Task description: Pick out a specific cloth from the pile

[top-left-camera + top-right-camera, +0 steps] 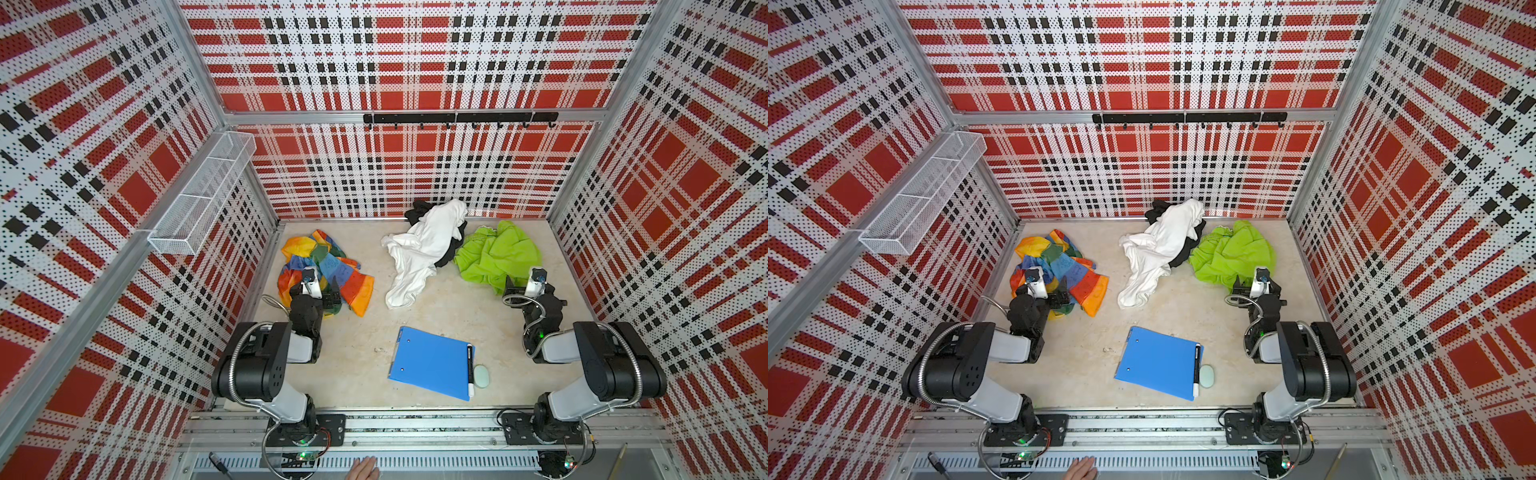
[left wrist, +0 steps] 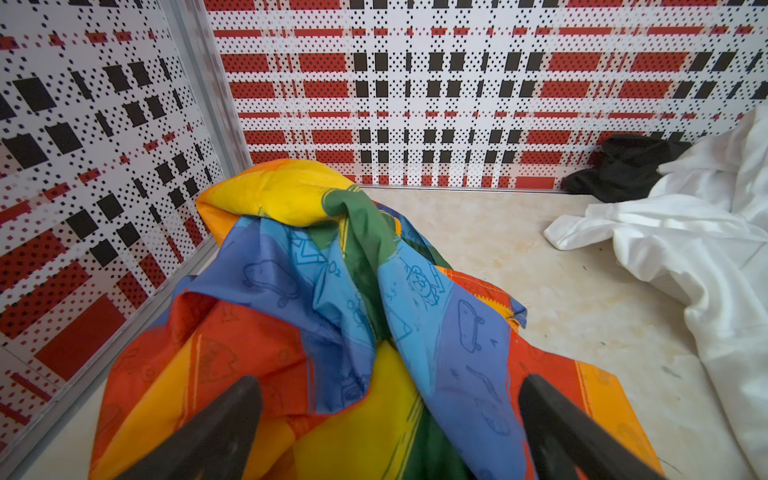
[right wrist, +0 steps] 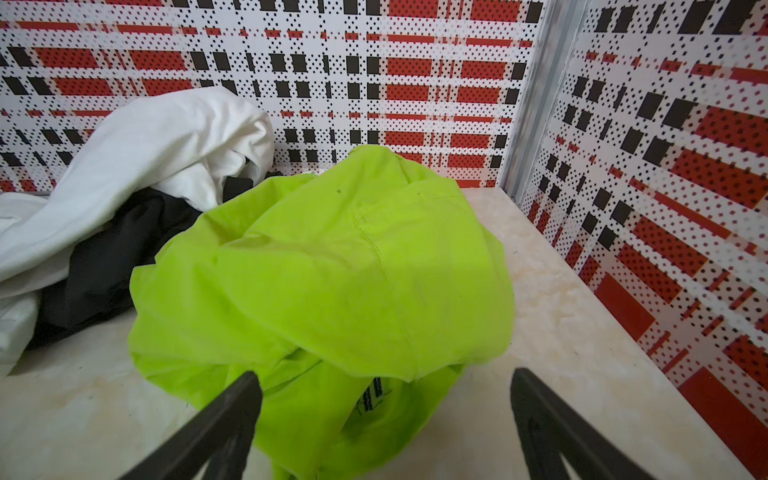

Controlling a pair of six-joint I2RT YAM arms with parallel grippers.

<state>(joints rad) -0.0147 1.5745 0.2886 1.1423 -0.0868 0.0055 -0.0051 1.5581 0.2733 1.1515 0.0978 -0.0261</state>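
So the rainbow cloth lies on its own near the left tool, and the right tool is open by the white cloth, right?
Not quite. The right tool is open by the lime-green cloth, not the white cloth, as the right wrist view shows. The rainbow cloth does lie on its own near the left tool.

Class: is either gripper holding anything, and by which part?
Nothing is held. The left gripper is open over the rainbow cloth; the right gripper is open by the lime-green cloth.
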